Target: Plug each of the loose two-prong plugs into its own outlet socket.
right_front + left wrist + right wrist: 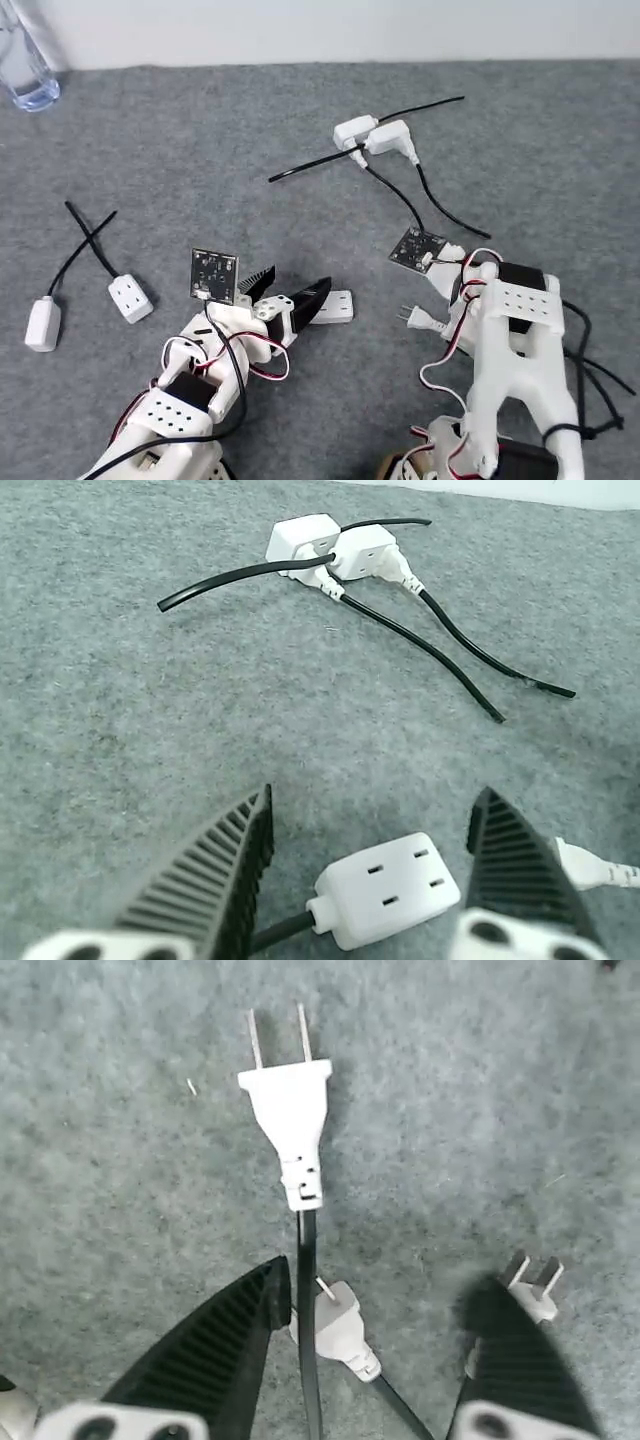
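Two grippers are mine, and both are standing spread. My left gripper (375, 800) is straddling a white outlet socket (385, 885), which is lying on the grey carpet (120, 710) between its jaws, while a pair of white cord ends (300, 538) is lying side by side well ahead of it. My right gripper (385, 1275) is hovering over a white two-prong plug (288, 1110) lying just ahead of its fingertips, prongs pointing away, with its black cord (305, 1290) running back beside one jaw.

The left end effector (297, 282) gapes beside a white outlet socket (337, 306).
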